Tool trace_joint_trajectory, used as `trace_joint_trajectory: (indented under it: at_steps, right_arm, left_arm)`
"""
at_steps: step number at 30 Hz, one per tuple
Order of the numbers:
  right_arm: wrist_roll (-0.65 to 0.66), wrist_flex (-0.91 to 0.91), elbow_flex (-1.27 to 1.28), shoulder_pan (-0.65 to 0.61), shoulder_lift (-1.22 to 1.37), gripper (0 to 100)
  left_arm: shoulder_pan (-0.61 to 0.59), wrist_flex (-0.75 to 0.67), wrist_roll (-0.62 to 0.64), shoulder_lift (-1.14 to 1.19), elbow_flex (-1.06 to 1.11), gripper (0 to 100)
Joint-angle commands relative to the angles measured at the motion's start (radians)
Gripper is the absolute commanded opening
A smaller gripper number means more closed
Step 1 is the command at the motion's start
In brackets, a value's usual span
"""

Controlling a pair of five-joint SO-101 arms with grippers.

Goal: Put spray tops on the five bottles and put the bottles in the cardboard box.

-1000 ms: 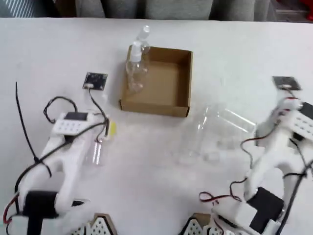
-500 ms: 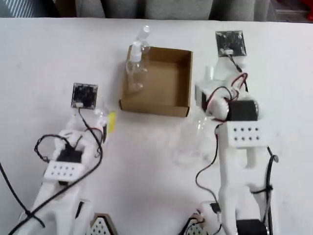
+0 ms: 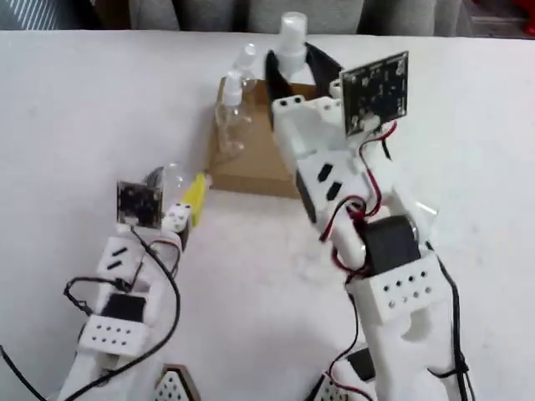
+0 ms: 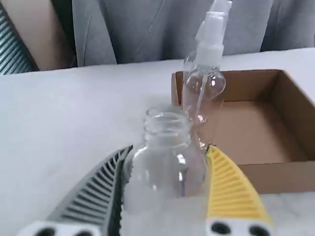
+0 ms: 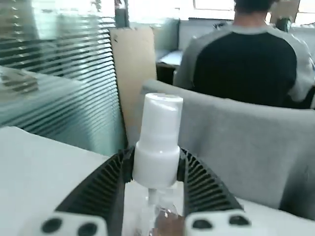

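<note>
A: Starting wide, what do we have of the room?

B: Slatted blinds [image 5: 59, 73] on one side and a tan board [image 5: 134, 73] standing upright next to them. Grey seat backs [image 5: 256, 147] run along beyond the table's far edge. The white table [image 3: 84, 92] is plain and matte.

A: And the arms on it?

B: The right arm [image 3: 393, 284] stretches up the table and covers much of the cardboard box [image 3: 242, 182]. The left arm [image 3: 117, 309] ends just short of the box's near left corner.

A: What do we see inside the box?

B: A capped bottle [image 3: 230, 121] stands upright at its far left corner (there may be a second one just behind, but we can't separate them).

A: What have the grippers got?

B: The left gripper [image 4: 169, 148] has its grey and yellow fingers pressed against either side of an open bottle [image 4: 160, 177]. That bottle is clear and upright with a bare neck, just in front of the box's near left corner. We can't tell whether it rests on the table. The right gripper [image 5: 156, 162] is clamped round the collar of a white spray top [image 5: 160, 123], which is upright with its thin tube hanging below. From above it lines up with the box's far wall, and we can't judge its height.
</note>
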Motion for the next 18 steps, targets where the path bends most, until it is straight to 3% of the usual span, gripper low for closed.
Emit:
trace_joint_trajectory:
  at_steps: [1, 6, 12, 18]
  right_arm:
    - [-0.032, -0.065, -0.009, -0.088, -0.056, 2.2]
    - [-0.227, -0.127, -0.009, -0.150, -0.084, 2.2]
    - [-0.232, -0.214, 0.087, -0.160, -0.087, 2.2]
    - [-0.233, -0.381, 0.183, -0.162, -0.082, 2.2]
  left_arm:
    - [0.056, -0.146, 0.000, -0.084, 0.046, 2]
    - [0.067, -0.043, 0.000, -0.180, 0.048, 2]
    - [0.076, 0.092, 0.040, -0.337, 0.048, 2]
    - [0.137, 0.333, 0.069, -0.535, 0.049, 2]
